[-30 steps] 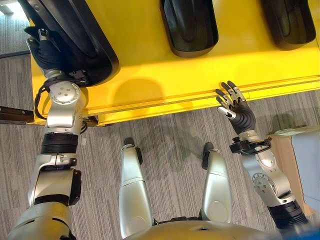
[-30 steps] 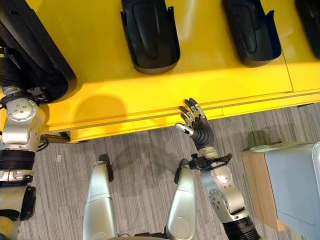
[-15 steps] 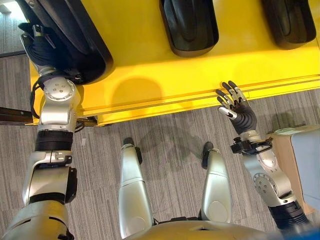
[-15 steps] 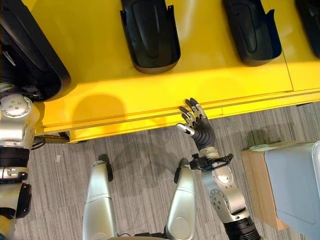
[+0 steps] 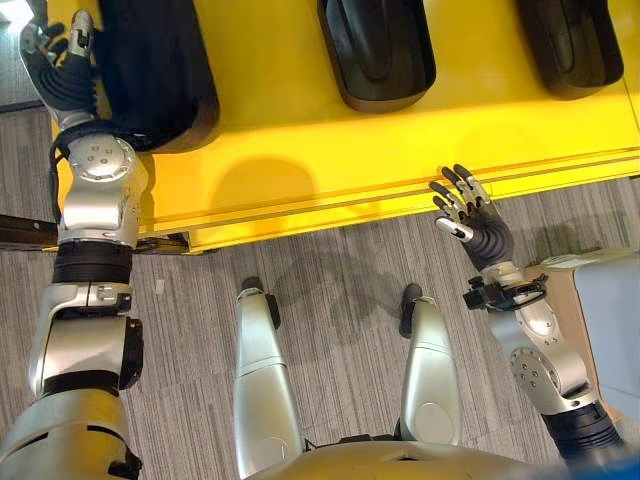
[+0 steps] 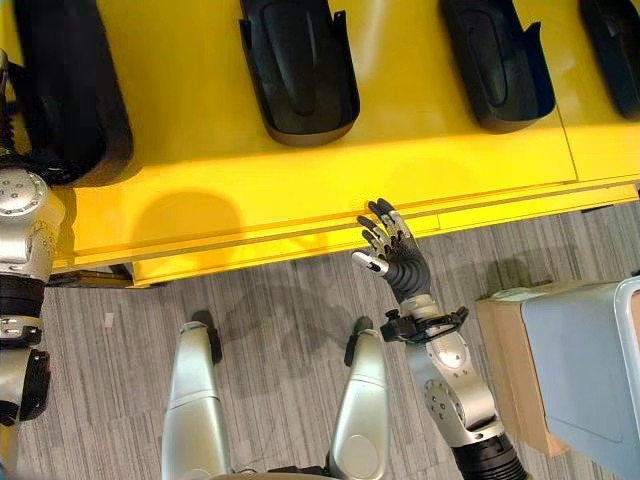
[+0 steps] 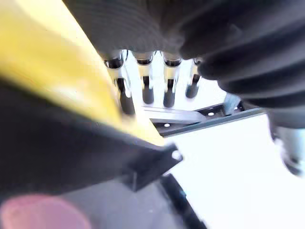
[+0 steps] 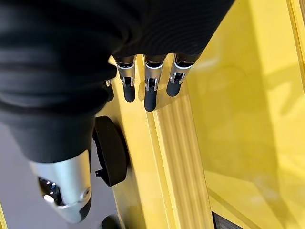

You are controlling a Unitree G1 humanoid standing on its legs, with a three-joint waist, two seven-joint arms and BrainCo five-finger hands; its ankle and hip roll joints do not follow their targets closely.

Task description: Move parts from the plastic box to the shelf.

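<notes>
Where the yellow shelf (image 6: 300, 190) meets its left edge lies a long, glossy black part (image 5: 155, 75), and the left hand (image 5: 58, 62) beside it is relaxed and empty. Four black parts lie on the shelf in a row. The right hand (image 6: 388, 243) hovers open-fingered over the shelf's front edge, holding nothing.

parts: black moulded shells, glossy, lying flat in a row on yellow shelf (image 5: 300, 150) | leftmost part (image 5: 155, 70) at shelf's left end | next part (image 5: 378, 50) mid-shelf | further part (image 5: 570, 40) to its right, spaced apart
</notes>
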